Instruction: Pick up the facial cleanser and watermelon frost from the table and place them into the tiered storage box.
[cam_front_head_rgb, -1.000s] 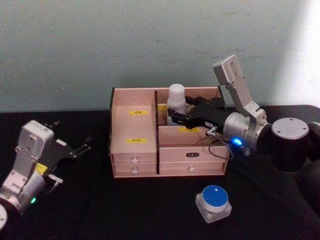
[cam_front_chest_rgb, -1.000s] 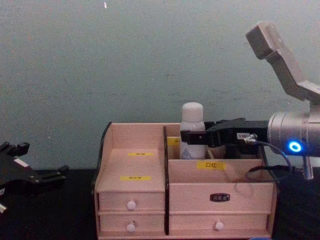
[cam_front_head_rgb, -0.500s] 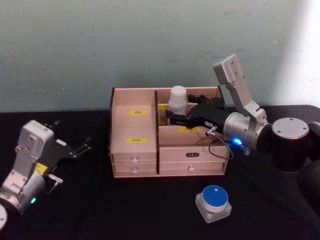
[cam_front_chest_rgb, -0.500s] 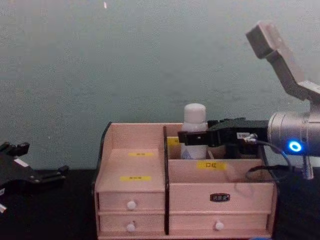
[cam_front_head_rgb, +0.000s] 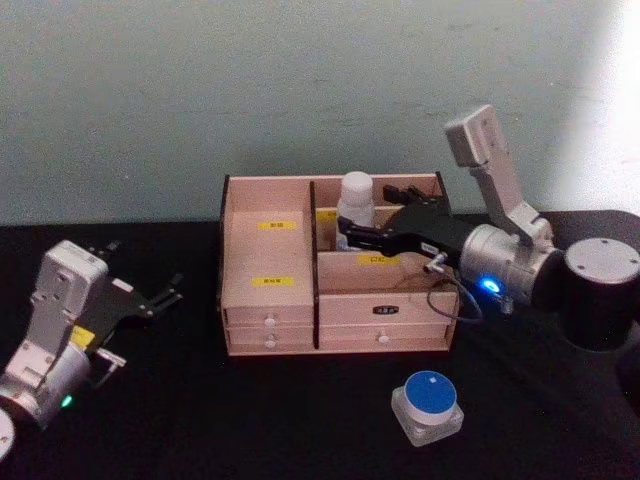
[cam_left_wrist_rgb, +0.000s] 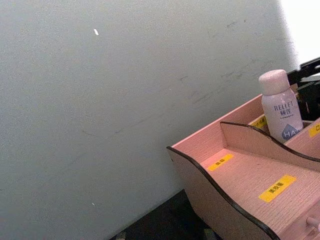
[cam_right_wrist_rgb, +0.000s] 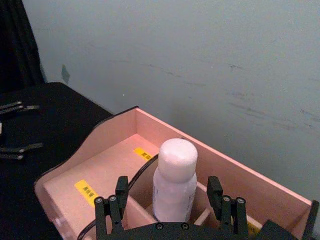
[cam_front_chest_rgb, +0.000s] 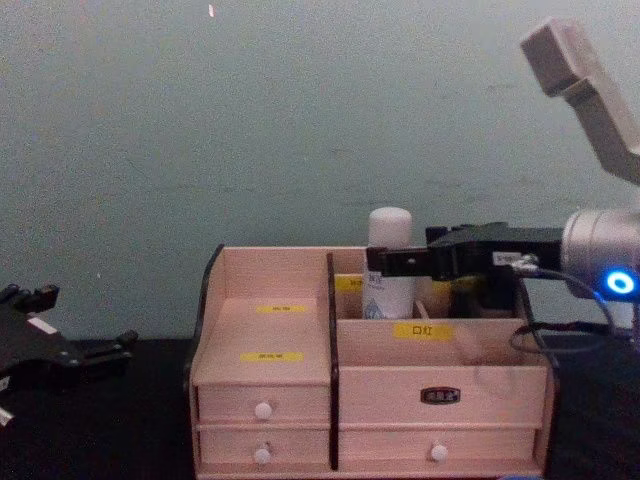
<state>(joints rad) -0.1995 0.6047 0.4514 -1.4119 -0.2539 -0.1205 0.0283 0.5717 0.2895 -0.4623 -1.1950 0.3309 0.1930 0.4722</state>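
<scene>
In box rear slot: cleanser upright, R hand spread round it.

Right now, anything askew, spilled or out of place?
Nothing odd. The facial cleanser stands upright in the tiered storage box's rear compartment, open right end effector around it; watermelon frost upright on the table; left end effector parked left.
</scene>
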